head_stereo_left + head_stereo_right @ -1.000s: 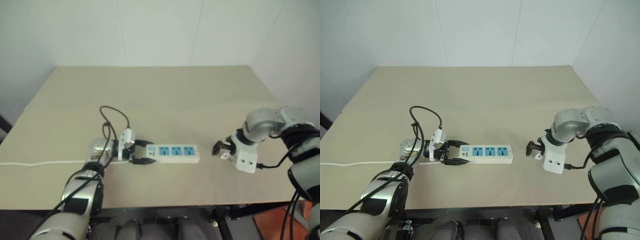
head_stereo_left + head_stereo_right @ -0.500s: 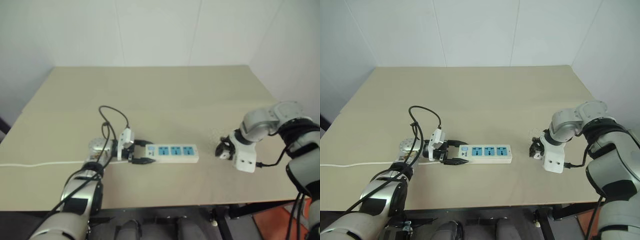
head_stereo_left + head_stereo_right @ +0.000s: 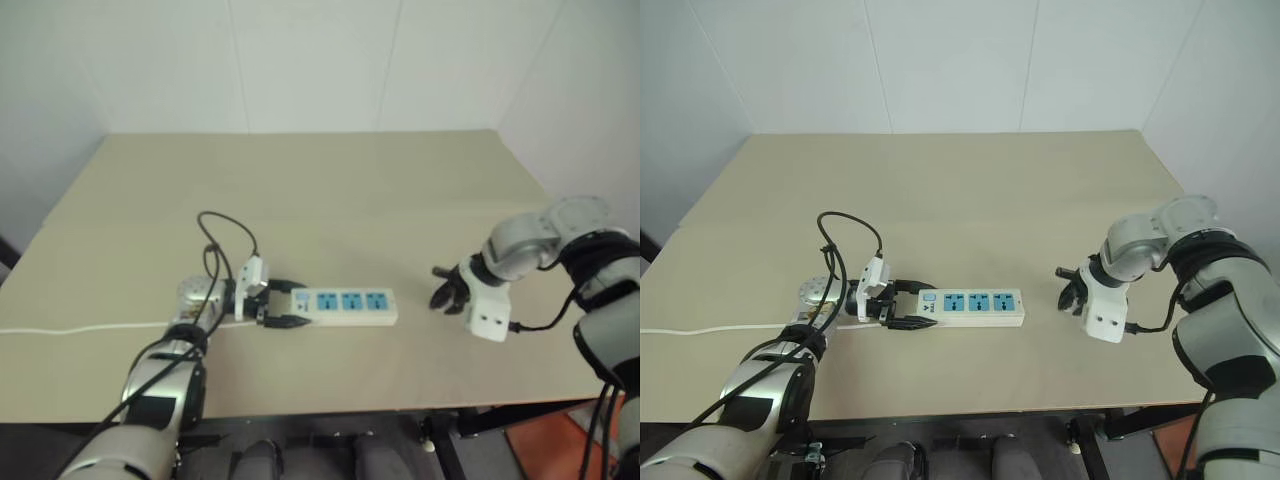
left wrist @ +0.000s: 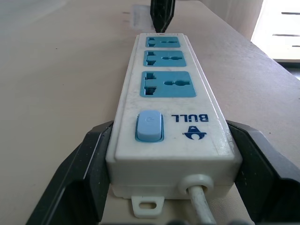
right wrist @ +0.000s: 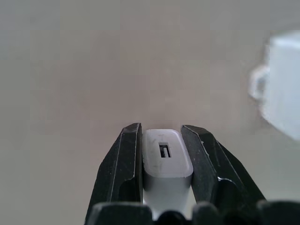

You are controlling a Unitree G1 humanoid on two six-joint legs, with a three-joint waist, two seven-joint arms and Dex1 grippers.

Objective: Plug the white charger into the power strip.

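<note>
You can read one text | "BULL", blue letters with a small blue logo beside them | on the power strip [image 4: 168,117], next to its blue switch [image 4: 149,125]

Open table [image 3: 970,200] lies between the right gripper [image 3: 1072,292] and the power strip [image 3: 970,308], nothing between; left gripper [image 3: 902,305] blocks the strip's 9 o'clock end.

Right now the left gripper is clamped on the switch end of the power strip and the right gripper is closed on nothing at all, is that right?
Not quite. The left gripper does clamp the switch end of the power strip, but the right gripper is not empty: the right wrist view shows the white charger pinched between its two black fingers.
</note>
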